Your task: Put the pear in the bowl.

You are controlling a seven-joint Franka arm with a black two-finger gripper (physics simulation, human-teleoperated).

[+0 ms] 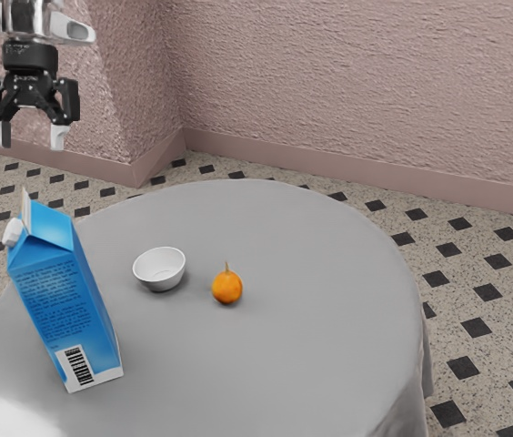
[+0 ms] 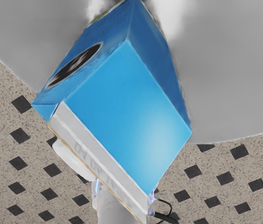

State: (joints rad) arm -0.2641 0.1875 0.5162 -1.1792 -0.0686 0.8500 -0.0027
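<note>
High at the exterior view's upper left, my gripper (image 1: pixel 31 135) hangs open with its two pale fingertips wide apart and nothing between them. The small orange pear (image 1: pixel 227 288), stem up, rests on the round grey table (image 1: pixel 329 364). Beside it, toward the exterior view's left and a little apart, stands the white bowl (image 1: pixel 159 269); its visible inside holds nothing.
A tall blue carton (image 1: pixel 61 296) with a white cap stands on the table near the exterior view's left edge, closer to that camera than the bowl. In the wrist view the carton's top (image 2: pixel 122 116) lies below my hand.
</note>
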